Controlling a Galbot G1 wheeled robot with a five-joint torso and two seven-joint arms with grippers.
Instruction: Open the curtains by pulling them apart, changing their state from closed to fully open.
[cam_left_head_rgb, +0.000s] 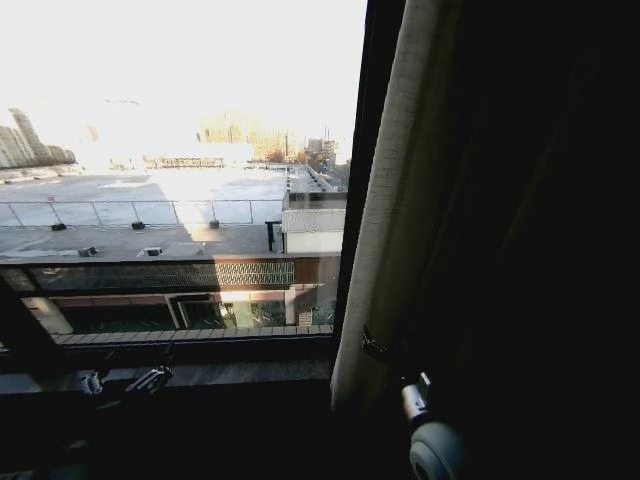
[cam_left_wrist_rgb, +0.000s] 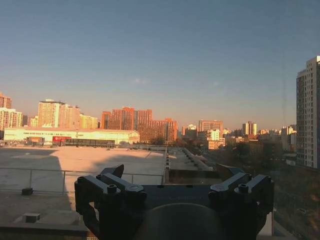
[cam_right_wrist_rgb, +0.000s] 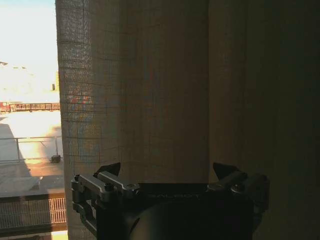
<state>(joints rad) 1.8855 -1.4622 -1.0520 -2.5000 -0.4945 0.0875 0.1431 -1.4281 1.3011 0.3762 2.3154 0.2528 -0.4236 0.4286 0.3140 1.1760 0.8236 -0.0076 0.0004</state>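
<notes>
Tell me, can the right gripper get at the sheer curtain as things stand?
Probably yes: the right gripper, jaws open, faces the sheer curtain squarely with nothing between them.

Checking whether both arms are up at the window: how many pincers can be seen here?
2. The left pincer is low by the sill in front of the bare glass, open. The right pincer is at the sheer curtain's lower edge, open, facing the fabric.
</notes>
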